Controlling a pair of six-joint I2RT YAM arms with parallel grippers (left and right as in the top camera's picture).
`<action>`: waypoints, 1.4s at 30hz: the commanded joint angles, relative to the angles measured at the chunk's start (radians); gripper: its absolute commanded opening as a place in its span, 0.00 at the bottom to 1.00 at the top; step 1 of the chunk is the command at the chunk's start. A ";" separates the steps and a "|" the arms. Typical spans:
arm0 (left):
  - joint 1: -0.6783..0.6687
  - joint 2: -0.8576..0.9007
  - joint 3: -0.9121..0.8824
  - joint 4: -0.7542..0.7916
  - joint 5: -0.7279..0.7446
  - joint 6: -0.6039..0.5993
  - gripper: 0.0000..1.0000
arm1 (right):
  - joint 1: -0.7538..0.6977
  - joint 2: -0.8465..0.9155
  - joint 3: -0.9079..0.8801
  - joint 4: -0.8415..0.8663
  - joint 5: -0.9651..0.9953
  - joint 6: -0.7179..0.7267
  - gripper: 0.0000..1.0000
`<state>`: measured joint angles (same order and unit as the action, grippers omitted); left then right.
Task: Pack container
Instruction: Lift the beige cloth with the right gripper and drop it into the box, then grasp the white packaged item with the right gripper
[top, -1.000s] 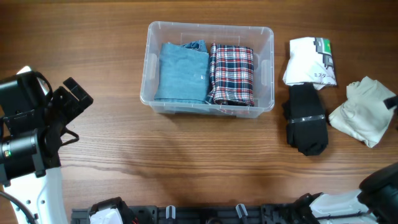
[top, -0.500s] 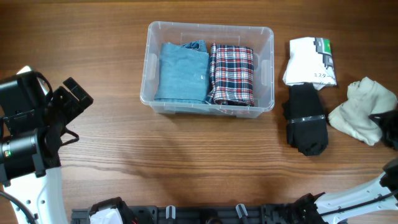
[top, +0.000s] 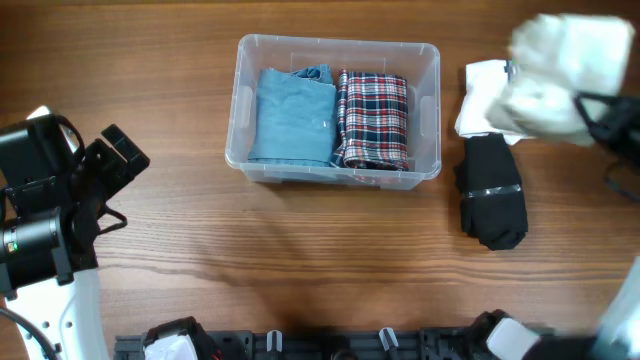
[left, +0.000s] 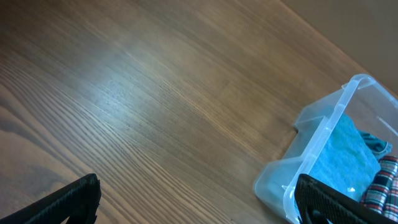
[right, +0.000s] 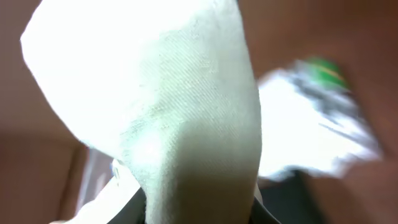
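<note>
The clear container (top: 338, 42) stands at the back middle of the table, with a folded blue cloth (top: 292, 115) and a folded plaid cloth (top: 374, 120) side by side inside. My right gripper (top: 592, 108) is raised at the far right, shut on a cream cloth (top: 558, 68) that hangs blurred above the table. In the right wrist view the cream cloth (right: 174, 112) fills the frame between the dark jaws of the right gripper (right: 199, 214). My left gripper (top: 108, 165) rests open at the left; in its own view the left gripper (left: 199, 205) faces bare wood beside the container's corner (left: 323, 134).
A white packaged garment (top: 488, 100) lies right of the container, partly hidden behind the lifted cloth. A folded black garment (top: 492, 195) lies just in front of it. A black rail runs along the table's front edge (top: 330, 345).
My right gripper closed on the cream cloth at the right edge, lifted it off the table and carried it back and to the left. The left arm has not moved.
</note>
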<state>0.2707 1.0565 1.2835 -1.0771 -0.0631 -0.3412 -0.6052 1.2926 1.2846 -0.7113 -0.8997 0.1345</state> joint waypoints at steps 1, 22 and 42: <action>0.007 0.000 0.000 0.002 -0.010 0.020 1.00 | 0.265 -0.119 0.017 0.099 -0.026 0.194 0.04; 0.007 0.000 0.000 0.002 -0.010 0.020 1.00 | 1.068 0.620 0.016 0.629 0.420 0.787 0.49; 0.007 0.000 0.000 0.002 -0.010 0.020 1.00 | 0.302 0.140 0.016 0.021 0.432 -0.010 0.88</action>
<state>0.2707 1.0565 1.2835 -1.0767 -0.0631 -0.3412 -0.1898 1.3956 1.2991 -0.6491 -0.4698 0.2958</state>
